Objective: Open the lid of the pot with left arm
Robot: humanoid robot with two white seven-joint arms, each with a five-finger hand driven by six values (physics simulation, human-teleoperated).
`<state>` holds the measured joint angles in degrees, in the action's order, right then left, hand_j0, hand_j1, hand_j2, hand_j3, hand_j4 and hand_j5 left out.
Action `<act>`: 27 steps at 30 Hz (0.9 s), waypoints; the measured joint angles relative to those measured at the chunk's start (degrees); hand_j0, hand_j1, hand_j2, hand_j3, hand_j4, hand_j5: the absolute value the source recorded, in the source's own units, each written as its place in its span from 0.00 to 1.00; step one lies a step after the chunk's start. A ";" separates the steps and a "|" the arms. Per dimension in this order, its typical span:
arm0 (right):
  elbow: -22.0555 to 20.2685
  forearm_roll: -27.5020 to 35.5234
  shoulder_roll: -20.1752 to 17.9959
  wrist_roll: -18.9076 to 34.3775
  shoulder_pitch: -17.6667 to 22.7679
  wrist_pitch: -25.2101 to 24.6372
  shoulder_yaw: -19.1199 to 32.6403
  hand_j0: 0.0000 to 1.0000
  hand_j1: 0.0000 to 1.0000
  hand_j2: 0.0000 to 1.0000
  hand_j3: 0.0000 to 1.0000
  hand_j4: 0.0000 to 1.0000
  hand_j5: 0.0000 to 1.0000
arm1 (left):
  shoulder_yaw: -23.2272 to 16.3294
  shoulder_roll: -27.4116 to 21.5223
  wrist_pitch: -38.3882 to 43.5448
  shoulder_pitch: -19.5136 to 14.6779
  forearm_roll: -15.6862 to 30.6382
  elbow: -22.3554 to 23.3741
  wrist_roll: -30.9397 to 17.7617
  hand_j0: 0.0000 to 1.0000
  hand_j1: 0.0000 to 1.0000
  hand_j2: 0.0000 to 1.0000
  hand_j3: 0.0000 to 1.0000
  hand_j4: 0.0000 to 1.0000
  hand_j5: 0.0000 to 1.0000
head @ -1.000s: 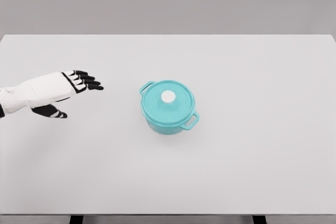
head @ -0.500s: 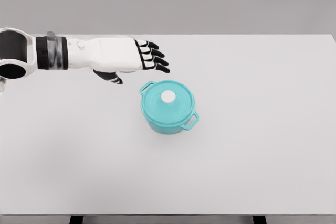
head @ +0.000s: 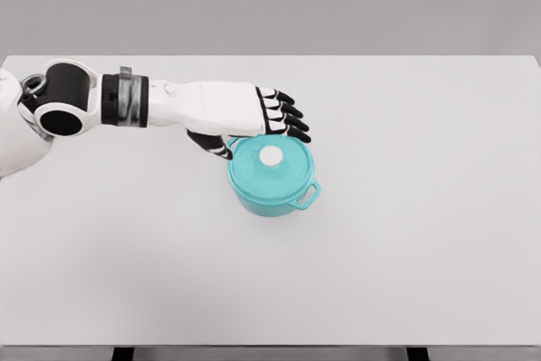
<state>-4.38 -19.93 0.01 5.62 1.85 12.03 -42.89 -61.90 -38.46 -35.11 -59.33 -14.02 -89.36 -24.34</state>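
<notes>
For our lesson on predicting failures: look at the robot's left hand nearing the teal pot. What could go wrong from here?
1. The left hand sits over the back edge of the lid, its fingers open and off the white knob; closing now would likely miss it.
2. The thumb is low beside the pot, so pressing on might push the pot across the table.

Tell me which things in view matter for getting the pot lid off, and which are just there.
Part of the job:
- teal pot
- teal lid with its white knob, closed on the pot
- left robot hand, fingers spread, at the lid's far left edge, holding nothing

Just there:
- white table, which carries the pot; nothing else lies on it
</notes>
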 measured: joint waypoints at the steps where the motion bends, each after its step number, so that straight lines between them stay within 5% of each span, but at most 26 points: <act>1: 0.01 0.00 0.00 0.00 0.00 0.00 0.00 1.00 1.00 1.00 1.00 1.00 1.00 | -0.30 0.46 0.00 -0.09 -0.01 0.28 -0.06 1.00 1.00 1.00 1.00 1.00 1.00; 27: 0.02 -0.01 0.00 0.00 0.00 0.00 0.00 1.00 1.00 1.00 1.00 1.00 1.00 | -4.22 4.74 0.00 -0.35 -4.26 6.22 -1.60 0.82 0.82 0.82 0.82 0.82 0.82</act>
<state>-4.37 -19.94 0.01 5.61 1.85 12.03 -42.89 -66.12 -33.72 -35.12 -59.68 -18.28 -83.14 -25.94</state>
